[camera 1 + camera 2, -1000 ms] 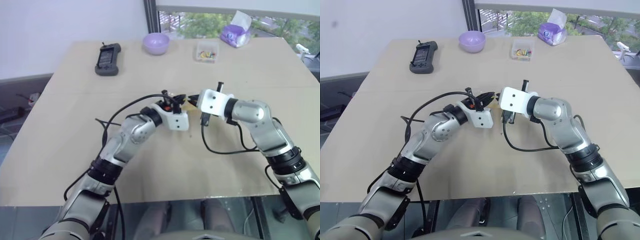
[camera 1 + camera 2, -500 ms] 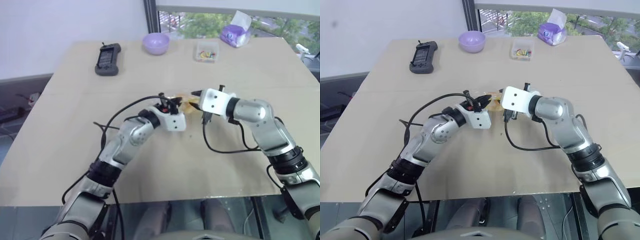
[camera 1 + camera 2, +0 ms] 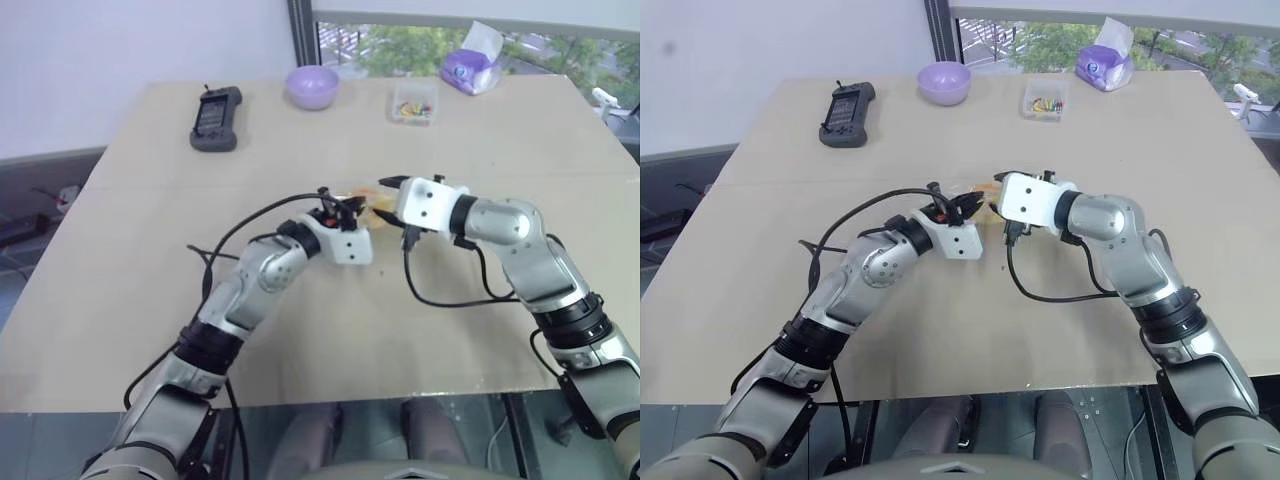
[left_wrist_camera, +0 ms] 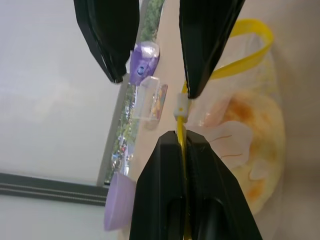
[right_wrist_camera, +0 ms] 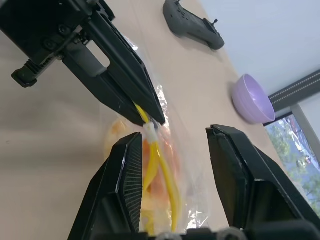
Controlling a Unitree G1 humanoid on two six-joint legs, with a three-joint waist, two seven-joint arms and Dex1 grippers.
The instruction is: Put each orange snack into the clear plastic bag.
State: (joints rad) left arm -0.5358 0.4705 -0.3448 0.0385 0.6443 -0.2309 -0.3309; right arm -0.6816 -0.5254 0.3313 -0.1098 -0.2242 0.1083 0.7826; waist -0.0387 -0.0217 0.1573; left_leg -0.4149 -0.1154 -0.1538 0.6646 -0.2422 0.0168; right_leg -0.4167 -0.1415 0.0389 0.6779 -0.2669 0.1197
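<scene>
Now the bag [image 5: 160, 165] hangs above the counter [image 3: 140, 250], its yellow strip pinched in the shut left claw [image 4: 184, 150]; the right claw [image 5: 172, 145] stands open around it. Light, crinkly, slippery: grip the strip; the bun [image 4: 250, 150] inside squashes easily.

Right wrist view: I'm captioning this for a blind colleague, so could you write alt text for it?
The left pincer is shut on the yellow strip of the clear plastic bag, with orange snack inside, on the tan table. The right pincer is open around the strip. Beyond lie a grey controller and a purple bowl.
</scene>
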